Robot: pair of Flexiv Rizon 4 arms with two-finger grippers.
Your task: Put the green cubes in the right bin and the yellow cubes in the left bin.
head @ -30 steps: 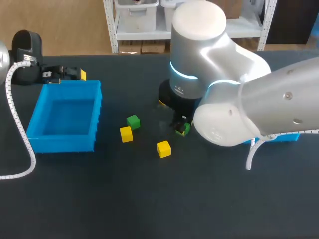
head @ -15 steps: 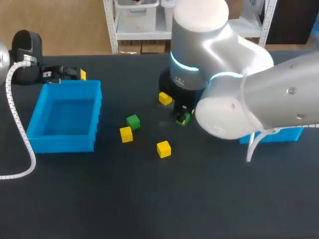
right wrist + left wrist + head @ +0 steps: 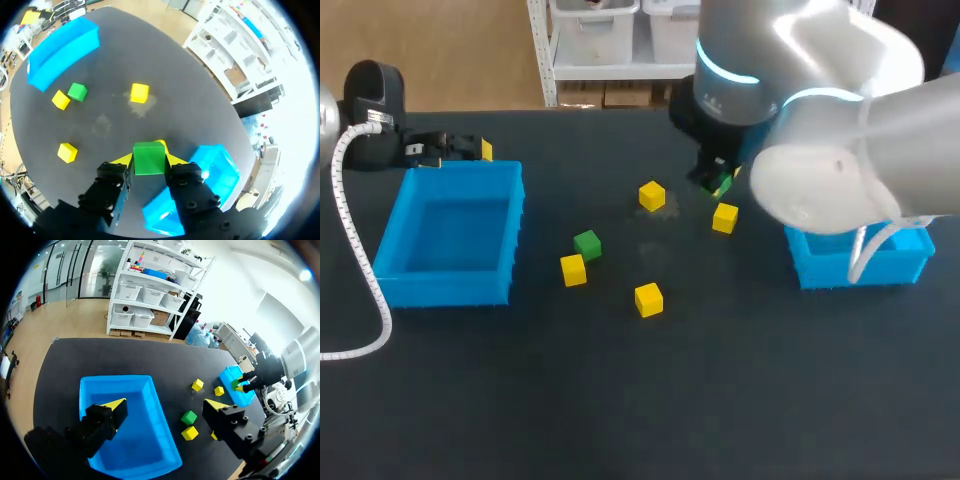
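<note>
- Green cube, the held one (image 3: 721,186): where was it in the head view?
- It was up off the dark table (image 3: 620,400), pinched in the right gripper (image 3: 717,181) on the big silver right arm (image 3: 820,100). It hung near the right blue plastic bin (image 3: 850,270), but not over it.
- What lay on the table?
- A loose green cube (image 3: 587,243), with a near yellow cube (image 3: 573,269) just beside it. A front yellow cube (image 3: 648,299), a back yellow cube (image 3: 652,196) and a right yellow cube (image 3: 725,217) sat apart from each other. The left gripper (image 3: 450,148) sat just behind the back wall of the left blue plastic bin (image 3: 440,285).
- What did the left wrist view show?
- The left gripper (image 3: 165,404) had its two fingers wide apart and held nothing. The left blue plastic bin (image 3: 115,377) was under them. The loose green cube (image 3: 188,417) lay just past that bin. Far off, the right gripper had its cube by the right blue plastic bin (image 3: 227,376).
- And the right wrist view?
- The right gripper (image 3: 148,160) pressed both yellow tips on the held green cube (image 3: 148,155), one on each side. The right blue plastic bin (image 3: 215,165) was down beside the fingers. The loose green cube (image 3: 77,91) and the near yellow cube (image 3: 61,100) lay far ahead, close to the left blue plastic bin (image 3: 62,47).
</note>
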